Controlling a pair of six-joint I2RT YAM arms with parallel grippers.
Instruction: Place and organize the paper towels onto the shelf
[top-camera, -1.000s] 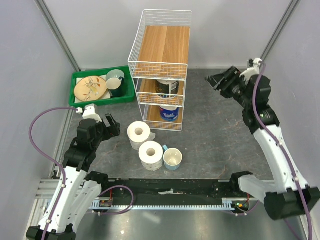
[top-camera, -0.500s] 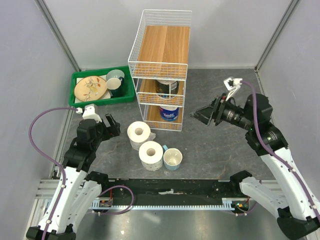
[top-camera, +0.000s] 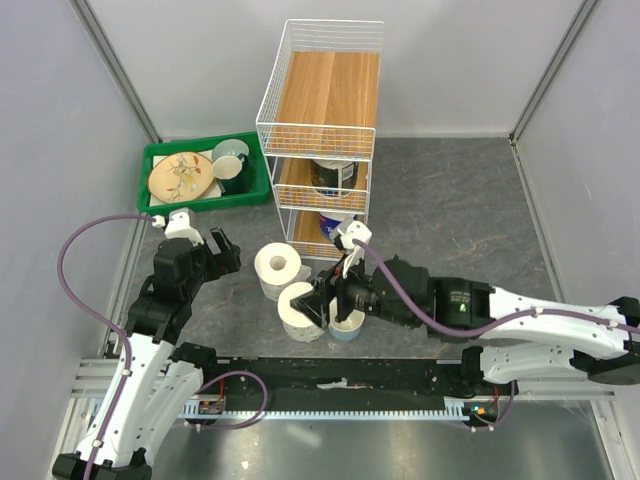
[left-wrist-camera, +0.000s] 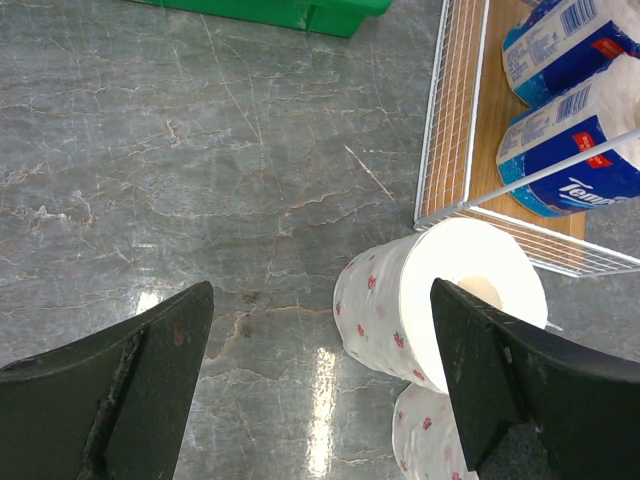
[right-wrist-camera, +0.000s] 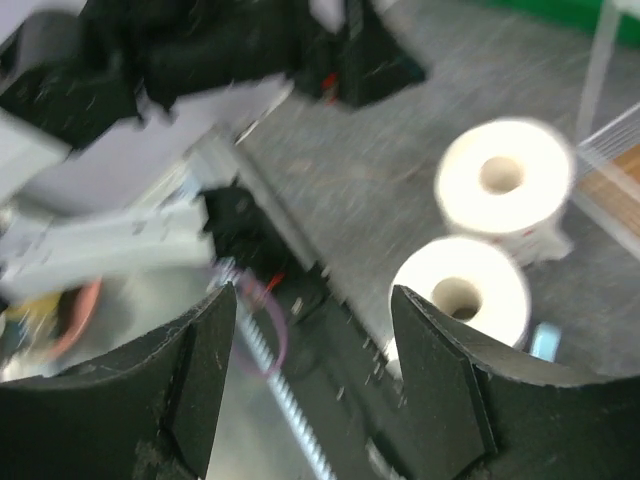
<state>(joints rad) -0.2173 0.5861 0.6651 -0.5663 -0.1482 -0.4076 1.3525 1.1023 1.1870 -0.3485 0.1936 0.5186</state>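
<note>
Two white paper towels with small red flowers stand on the floor in front of the shelf (top-camera: 330, 130): a far one (top-camera: 277, 264) and a near one (top-camera: 298, 307). They also show in the left wrist view (left-wrist-camera: 440, 300) (left-wrist-camera: 430, 450) and, blurred, in the right wrist view (right-wrist-camera: 500, 185) (right-wrist-camera: 460, 290). A dark-wrapped roll (top-camera: 333, 175) sits on the middle tier. Two blue-wrapped rolls (left-wrist-camera: 560, 45) (left-wrist-camera: 570, 150) lie on the bottom tier. My right gripper (top-camera: 322, 303) (right-wrist-camera: 312, 300) is open and empty, high beside the near roll. My left gripper (top-camera: 228, 252) (left-wrist-camera: 320, 300) is open and empty, left of the far roll.
A pale blue cup (top-camera: 348, 325) stands right of the near roll, partly under my right arm. A green tray (top-camera: 160, 155) with a plate and a cup sits at the back left. The black rail (top-camera: 340, 375) runs along the near edge.
My right arm has swung from the far right corner down and left across the floor, and its gripper now sits by the near roll. The left arm has not moved.
</note>
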